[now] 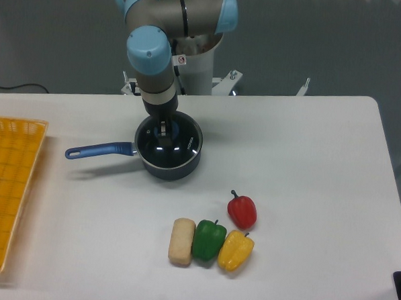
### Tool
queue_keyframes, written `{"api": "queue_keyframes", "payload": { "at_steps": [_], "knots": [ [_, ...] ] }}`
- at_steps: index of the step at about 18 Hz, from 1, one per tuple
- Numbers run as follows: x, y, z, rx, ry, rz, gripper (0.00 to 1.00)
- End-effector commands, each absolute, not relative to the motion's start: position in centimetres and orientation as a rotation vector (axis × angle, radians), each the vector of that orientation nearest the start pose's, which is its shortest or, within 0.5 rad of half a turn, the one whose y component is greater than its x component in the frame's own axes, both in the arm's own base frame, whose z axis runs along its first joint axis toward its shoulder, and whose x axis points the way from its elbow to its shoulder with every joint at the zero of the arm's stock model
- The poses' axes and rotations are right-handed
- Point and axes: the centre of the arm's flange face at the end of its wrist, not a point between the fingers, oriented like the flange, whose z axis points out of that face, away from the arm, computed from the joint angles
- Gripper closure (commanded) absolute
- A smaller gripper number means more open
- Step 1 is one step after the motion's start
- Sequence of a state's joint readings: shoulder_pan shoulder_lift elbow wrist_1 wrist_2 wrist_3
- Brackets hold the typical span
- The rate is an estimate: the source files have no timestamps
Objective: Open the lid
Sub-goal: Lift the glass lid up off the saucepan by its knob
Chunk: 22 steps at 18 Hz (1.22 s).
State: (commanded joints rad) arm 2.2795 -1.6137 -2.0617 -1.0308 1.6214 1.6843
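Observation:
A dark blue saucepan with a long blue handle stands on the white table. The clear glass lid with a thin metal rim lies on top of it. My gripper reaches straight down over the middle of the lid, at its blue knob. The fingers stand on either side of the knob, which is mostly hidden behind them. Whether they are closed on the knob cannot be told from this view.
A yellow mesh basket sits at the table's left edge. In front of the pan lie a red pepper, a green pepper, a yellow pepper and a beige bread roll.

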Motion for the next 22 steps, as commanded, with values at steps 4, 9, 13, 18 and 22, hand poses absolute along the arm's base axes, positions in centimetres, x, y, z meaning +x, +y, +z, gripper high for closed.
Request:
{"api": "queue_keyframes", "payload": {
  "at_steps": [4,9,13,18,22],
  "knots": [
    [-20.1,43.0,29.0,-2.814,1.490,0.042,0.43],
    [-20.5,43.2,29.5,-2.809,1.492,0.055,0.45],
    [-20.6,43.3,29.8,-2.809,1.487,0.062,0.48],
    [-20.7,43.3,30.0,-2.809,1.489,0.071,0.49],
    [-21.5,43.6,31.3,-2.825,1.487,0.047,0.49]
  ]
}}
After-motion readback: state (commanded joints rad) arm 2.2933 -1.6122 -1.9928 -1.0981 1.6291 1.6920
